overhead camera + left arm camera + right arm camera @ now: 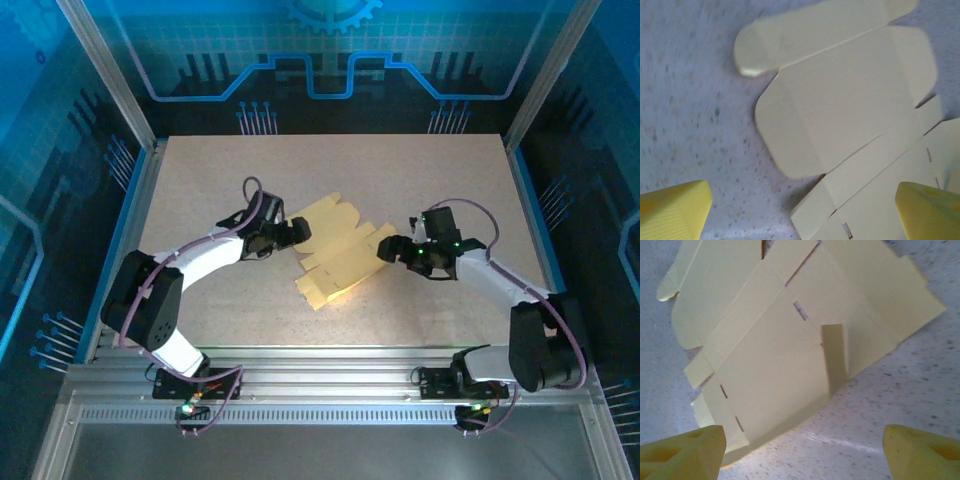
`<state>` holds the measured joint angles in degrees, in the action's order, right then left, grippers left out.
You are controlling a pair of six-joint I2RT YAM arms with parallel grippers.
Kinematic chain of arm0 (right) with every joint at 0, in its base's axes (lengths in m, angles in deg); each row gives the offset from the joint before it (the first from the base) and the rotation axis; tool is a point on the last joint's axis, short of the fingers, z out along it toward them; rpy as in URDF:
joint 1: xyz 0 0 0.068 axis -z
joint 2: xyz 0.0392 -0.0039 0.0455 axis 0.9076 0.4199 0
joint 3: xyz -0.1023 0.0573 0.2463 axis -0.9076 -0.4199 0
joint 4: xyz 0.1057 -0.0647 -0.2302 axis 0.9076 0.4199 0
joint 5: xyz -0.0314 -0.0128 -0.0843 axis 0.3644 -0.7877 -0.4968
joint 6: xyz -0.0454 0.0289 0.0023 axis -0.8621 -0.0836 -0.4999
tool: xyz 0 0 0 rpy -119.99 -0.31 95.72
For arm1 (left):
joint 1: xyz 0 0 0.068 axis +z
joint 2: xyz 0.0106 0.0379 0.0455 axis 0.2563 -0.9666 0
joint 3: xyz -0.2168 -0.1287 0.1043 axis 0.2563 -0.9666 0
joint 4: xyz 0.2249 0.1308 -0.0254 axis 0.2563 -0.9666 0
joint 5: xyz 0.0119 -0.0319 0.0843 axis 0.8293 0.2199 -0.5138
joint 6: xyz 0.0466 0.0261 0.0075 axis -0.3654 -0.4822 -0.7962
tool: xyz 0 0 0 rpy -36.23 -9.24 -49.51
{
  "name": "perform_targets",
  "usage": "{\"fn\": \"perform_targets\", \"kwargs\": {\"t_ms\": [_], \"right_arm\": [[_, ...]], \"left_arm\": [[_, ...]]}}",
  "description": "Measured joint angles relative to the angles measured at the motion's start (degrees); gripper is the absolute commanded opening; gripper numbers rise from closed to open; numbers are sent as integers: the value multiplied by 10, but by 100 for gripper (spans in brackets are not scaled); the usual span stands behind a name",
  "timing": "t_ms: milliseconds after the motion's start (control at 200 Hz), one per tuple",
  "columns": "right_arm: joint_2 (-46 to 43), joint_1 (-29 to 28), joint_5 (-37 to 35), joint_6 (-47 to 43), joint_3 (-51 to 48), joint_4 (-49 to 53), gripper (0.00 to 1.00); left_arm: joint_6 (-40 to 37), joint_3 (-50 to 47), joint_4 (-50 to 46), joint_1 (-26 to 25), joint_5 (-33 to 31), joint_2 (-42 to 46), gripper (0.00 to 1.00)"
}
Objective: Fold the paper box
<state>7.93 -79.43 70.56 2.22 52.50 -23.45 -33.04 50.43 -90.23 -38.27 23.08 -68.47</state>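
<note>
Top external view, nearest first: the two arm bases sit at the near edge of the speckled table (pixel 430 170); further in, the left gripper (pixel 294 233) and the right gripper (pixel 388 249) reach toward each other, one at either side of the paper box (pixel 335 258); the box lies mid-table as a flat, pale yellow die-cut sheet, slanting between them, not yet folded.

Left wrist view: yellow fingertips (pixel 675 212) stand wide apart, gripping nothing; rounded flaps of the sheet lie just ahead, and one fingertip hangs over its edge, whether touching cannot be told.

Right wrist view: fingertips (pixel 682 452) also stand wide apart, bare table between them; the sheet lies just beyond, with one small tab (pixel 834 357) standing up from a panel.

Likely risks: neither side is pinned, so a push from one gripper would probably slide the thin sheet across the smooth table rather than bend it; a fingertip coming down off a crease line could buckle a panel; the raised tab could be crushed flat or snagged; a flat edge may be hard to get under.
</note>
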Motion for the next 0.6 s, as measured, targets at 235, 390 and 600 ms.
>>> {"fn": "perform_targets", "kwargs": {"t_ms": [235, 390, 600], "right_arm": [[32, -26, 2, 42, 0, -24, 83], [33, -30, 2, 50, 0, -31, 82], [33, -31, -3, 52, 0, -37, 82]], "left_arm": [[135, -60, 80, 0, 56, -13, 62], [174, -64, 128, 0, 89, -33, 56], [202, -93, 189, -1, 126, -61, 50]]}}
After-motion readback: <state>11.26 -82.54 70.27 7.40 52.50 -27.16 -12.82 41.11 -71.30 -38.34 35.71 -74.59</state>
